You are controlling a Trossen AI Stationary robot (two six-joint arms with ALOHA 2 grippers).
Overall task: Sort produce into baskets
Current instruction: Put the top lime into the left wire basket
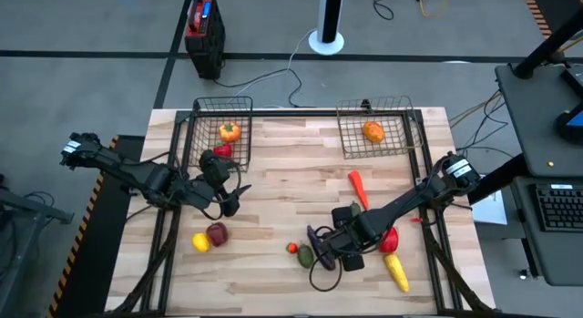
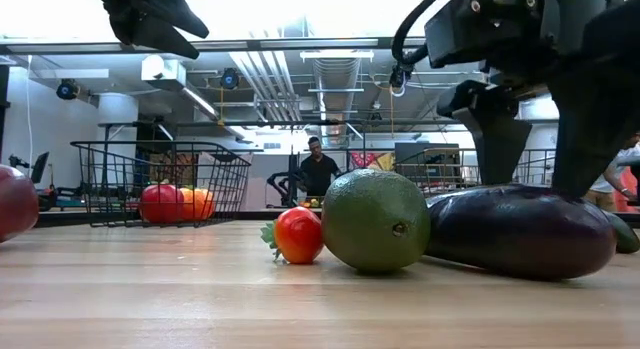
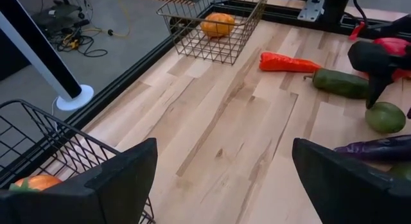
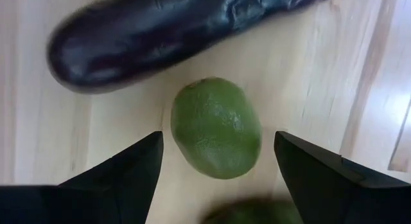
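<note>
A: High view. Your right gripper [image 1: 321,249] sits low over the cluster near the table's front edge: dark purple glossy eggplant [image 1: 318,238], round green lime-like fruit [image 1: 305,256], small red tomato [image 1: 292,249]. Left gripper [image 1: 221,177] waits beside the left dark wire-mesh basket [image 1: 223,128], well apart from that cluster. So right arm is nearer.

B: Low view?

A: Eggplant [image 2: 520,231] lies flat, long axis across the pic, touching the green fruit [image 2: 375,220]; tomato [image 2: 297,235] just beside. Right arm's fingers hang above the eggplant.

B: Left wrist view?

A: Left fingers [image 3: 122,179] spread wide, nothing between. Orange fruit sits in the far basket [image 3: 218,33].

B: Right wrist view?

A: Right fingers [image 4: 122,172] apart, empty, straddling the green fruit [image 4: 216,128]. It's centred in the gap, roughly round, so axis hardly matters. Eggplant [image 4: 160,33] lies crosswise just beyond it. You'd likely drop straight down & close.
</note>
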